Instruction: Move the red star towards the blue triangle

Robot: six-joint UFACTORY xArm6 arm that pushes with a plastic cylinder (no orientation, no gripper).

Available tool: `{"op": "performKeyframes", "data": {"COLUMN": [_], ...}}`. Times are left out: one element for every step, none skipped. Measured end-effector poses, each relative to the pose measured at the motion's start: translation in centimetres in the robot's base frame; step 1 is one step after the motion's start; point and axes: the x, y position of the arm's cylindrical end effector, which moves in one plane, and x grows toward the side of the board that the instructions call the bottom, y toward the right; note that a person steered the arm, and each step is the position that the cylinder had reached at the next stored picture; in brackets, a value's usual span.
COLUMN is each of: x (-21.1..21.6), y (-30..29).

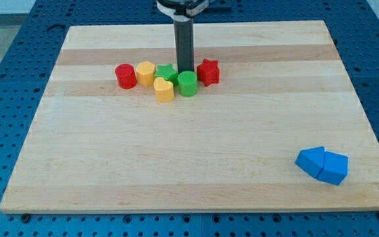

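Swinging my bare rod tip [185, 71], holding nothing, behind the red star-shaped block [208, 72] at its right should drive it toward the blue triangular block [310, 160] far below-right.

- One camera only, so no scene is shared between views.
- It looks from beyond the bottom edge of the wooden board [196, 171], raised and tilted down, facing toward twelve o'clock.
- It stands far enough back that the whole board fits, with blue perforated table [5, 59] showing on all sides.
- The rod [185, 46] enters at twelve o'clock, its upper part cut off.
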Motion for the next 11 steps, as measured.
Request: {"op": "performKeyframes", "data": {"x": [0.9, 1.8, -0.6, -4.1, -3.1, 0.7, 3.7, 7.0, 9.3, 8.4, 8.0], "y": [0.7, 3.2, -0.5, -1.1, 2.9, 9.0, 12.3, 14.8, 17.6, 17.5, 14.2]}}
